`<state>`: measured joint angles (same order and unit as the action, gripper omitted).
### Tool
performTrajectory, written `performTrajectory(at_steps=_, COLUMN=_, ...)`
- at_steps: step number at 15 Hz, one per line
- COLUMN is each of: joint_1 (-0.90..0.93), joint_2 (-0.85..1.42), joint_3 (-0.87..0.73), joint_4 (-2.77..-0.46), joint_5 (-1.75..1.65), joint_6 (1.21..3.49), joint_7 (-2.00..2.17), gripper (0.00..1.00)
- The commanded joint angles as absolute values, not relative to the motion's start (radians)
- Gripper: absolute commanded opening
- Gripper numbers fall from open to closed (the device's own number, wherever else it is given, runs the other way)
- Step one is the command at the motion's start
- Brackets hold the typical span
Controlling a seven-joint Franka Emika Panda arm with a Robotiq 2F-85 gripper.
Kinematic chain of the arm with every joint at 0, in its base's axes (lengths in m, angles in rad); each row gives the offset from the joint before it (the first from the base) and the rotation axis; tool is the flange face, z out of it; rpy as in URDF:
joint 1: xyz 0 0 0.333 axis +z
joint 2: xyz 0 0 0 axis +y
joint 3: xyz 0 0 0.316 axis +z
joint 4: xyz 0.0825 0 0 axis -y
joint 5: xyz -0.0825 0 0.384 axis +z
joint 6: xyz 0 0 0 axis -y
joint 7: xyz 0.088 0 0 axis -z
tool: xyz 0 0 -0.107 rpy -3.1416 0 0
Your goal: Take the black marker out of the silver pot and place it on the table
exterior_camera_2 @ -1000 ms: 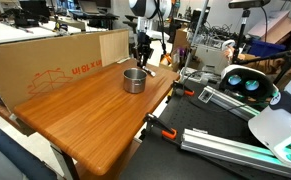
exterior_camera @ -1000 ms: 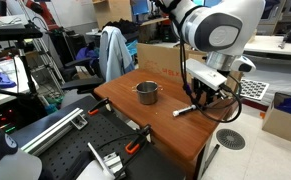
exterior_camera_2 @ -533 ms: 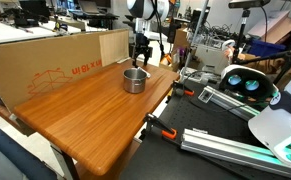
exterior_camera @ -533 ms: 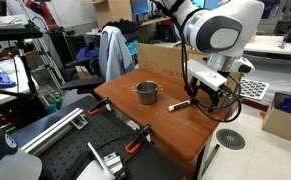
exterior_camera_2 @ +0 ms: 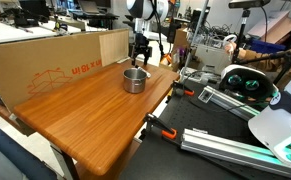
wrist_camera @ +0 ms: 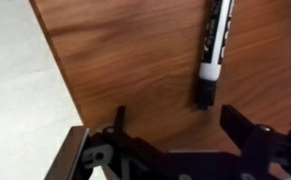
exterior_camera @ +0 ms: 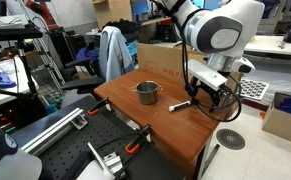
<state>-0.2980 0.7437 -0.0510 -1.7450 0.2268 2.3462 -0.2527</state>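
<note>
The black marker (wrist_camera: 213, 45) lies flat on the reddish-brown table (wrist_camera: 135, 60), its white barrel pointing away and its black cap nearest me. My gripper (wrist_camera: 177, 125) hangs just above it, open, with the cap just beyond the gap between the fingers and nothing held. In an exterior view the marker (exterior_camera: 181, 104) rests beside the gripper (exterior_camera: 200, 100), to the right of the silver pot (exterior_camera: 147, 92). From the opposite side the gripper (exterior_camera_2: 140, 60) stands just behind the pot (exterior_camera_2: 135, 80). The pot's inside is partly visible.
The table's edge (wrist_camera: 55, 80) runs close on the left of the wrist view, with pale floor beyond it. A large cardboard box (exterior_camera_2: 55, 60) stands along the table's far side. Rails and clamps (exterior_camera: 95, 150) sit below the front edge.
The jaws have spread from partly open to wide. The marker, gripped a second ago, now lies loose on the table. The arm has barely moved.
</note>
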Motion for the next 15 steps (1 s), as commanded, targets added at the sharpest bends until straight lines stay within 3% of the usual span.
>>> performTrajectory(at_steps=1, joint_1=-0.293, joint_2=0.737, joint_3=-0.045, joint_4=-1.712, joint_5=0.213, joint_6=2.333, joint_7=-0.235, gripper=1.00)
performTrajectory(at_steps=9, joint_1=-0.243, joint_2=0.561, joint_3=-0.033, joint_4=-1.732, joint_5=0.208, joint_6=2.344, joint_7=-0.240, gripper=1.00)
performTrajectory(at_steps=15, joint_1=-0.244, joint_2=0.574, joint_3=-0.033, joint_4=-1.721, joint_5=0.213, joint_6=2.343, joint_7=-0.246, gripper=1.00)
